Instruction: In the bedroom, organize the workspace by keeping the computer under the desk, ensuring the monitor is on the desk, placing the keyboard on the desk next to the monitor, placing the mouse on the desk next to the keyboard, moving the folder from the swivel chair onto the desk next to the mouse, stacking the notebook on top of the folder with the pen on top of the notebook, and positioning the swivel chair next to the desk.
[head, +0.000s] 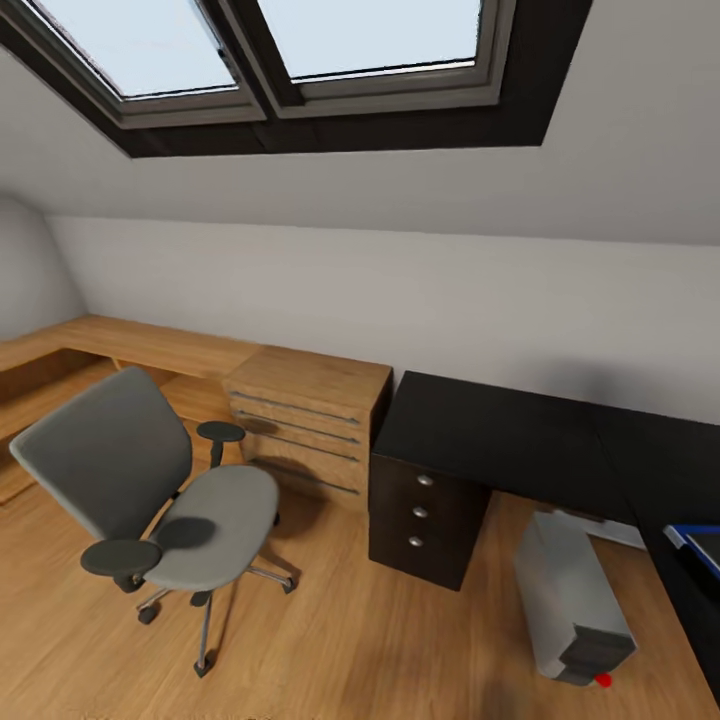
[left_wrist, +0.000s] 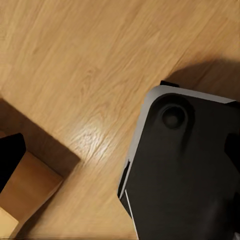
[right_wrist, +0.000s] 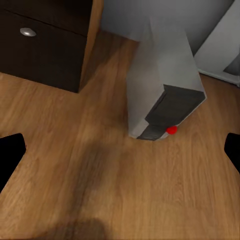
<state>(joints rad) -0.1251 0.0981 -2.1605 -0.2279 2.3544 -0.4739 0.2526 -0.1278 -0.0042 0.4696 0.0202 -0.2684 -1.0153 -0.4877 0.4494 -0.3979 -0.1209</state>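
In the right wrist view the right gripper (right_wrist: 120, 150) is spread wide, its dark fingertips (right_wrist: 11, 152) at the two picture edges, holding nothing and touching nothing above the wood floor (right_wrist: 75, 165). The computer (right_wrist: 162, 85), a grey tower with a dark front and a red dot, stands on the floor beyond the gap between the fingers, beside a dark drawer unit (right_wrist: 42, 42).

The left gripper (left_wrist: 120, 155) is likewise wide open and empty, over the floor. A dark, grey-rimmed part (left_wrist: 185, 170) lies under it; what it is I cannot tell.

From the head view, the computer (head: 575, 600) sits under the black counter (head: 500, 430). The grey swivel chair (head: 150, 490) stands well apart to the left, near a wooden drawer chest (head: 305, 420), its seat bare.
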